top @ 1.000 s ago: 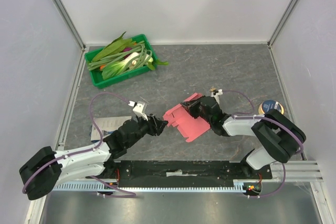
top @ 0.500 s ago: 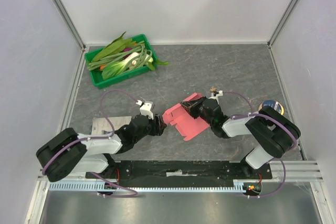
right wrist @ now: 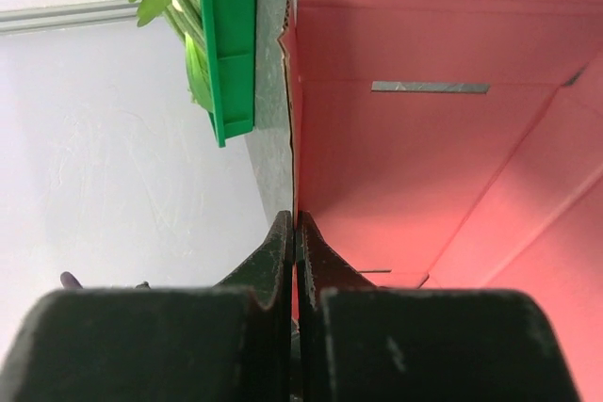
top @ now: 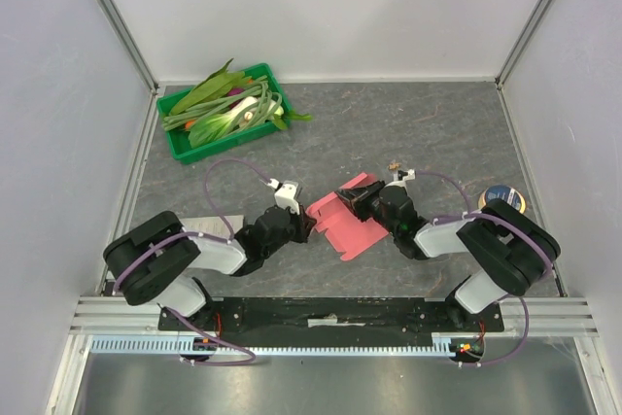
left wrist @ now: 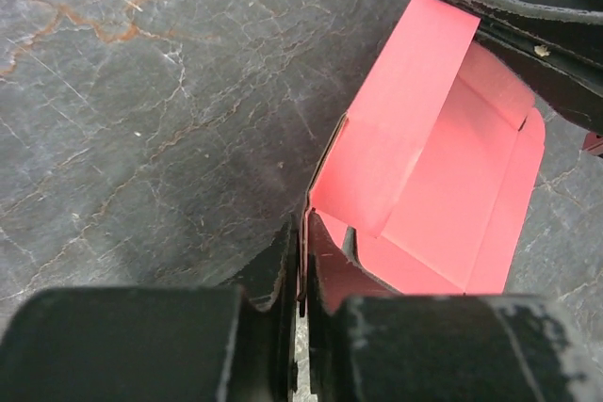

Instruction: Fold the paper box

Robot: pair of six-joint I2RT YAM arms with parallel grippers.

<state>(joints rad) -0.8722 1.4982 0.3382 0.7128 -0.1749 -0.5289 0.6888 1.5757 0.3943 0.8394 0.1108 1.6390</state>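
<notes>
The left fingers [left wrist: 273,275] have been brought in and clamped on the near-left wall of the paper box [top: 355,230], lying mid-worktop [top: 418,133]. Its far flap is pinched by the right fingers [right wrist: 316,265]. The walls should be raised evenly along their creases.

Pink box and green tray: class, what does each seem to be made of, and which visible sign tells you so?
Pink box: thin card or stiff paper, matt; it holds sharp creases, and cut flaps and a slot show. Green tray: probably moulded plastic, smooth with a slight sheen and an even, rigid rim.
</notes>
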